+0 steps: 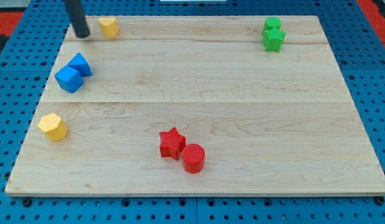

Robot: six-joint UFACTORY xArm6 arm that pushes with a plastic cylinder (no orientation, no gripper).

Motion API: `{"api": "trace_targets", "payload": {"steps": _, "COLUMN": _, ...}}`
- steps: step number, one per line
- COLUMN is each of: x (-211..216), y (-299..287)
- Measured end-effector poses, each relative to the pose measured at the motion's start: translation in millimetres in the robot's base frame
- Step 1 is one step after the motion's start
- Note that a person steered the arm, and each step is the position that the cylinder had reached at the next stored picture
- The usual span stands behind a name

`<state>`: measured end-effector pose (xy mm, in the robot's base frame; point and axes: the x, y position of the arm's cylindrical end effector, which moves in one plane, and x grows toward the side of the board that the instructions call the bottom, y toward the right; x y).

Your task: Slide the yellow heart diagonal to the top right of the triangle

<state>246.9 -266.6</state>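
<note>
Camera view: the yellow heart (108, 26) sits at the frame's upper left, with my tip (83, 35) just to its left, near but seemingly not touching. The blue triangle (80, 63) lies below, against a blue cube (68, 79). There is no gripper, only a bare rod holding nothing; I judge a short, gentle nudge should settle the heart up-right of the triangle.

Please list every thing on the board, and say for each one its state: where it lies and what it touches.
my tip: top left corner, left of the yellow heart, small gap.
yellow heart: top edge, free.
blue triangle: left side, touching the blue cube.
blue cube: below-left of the triangle.
yellow hexagon: left edge, alone.
red star: bottom centre, touching the red cylinder.
red cylinder: right of the star.
two green blocks: top right, touching.
</note>
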Motion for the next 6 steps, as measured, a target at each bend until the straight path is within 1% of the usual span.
{"api": "trace_targets", "payload": {"steps": 1, "x": -31.9, "y": 6.6}}
{"api": "trace_targets", "payload": {"steps": 3, "x": -23.8, "y": 66.8}}
{"api": "trace_targets", "payload": {"steps": 4, "x": -24.9, "y": 75.7}}
{"api": "trace_targets", "payload": {"steps": 5, "x": -30.0, "y": 59.9}}
{"api": "trace_targets", "payload": {"steps": 6, "x": -30.0, "y": 59.6}}
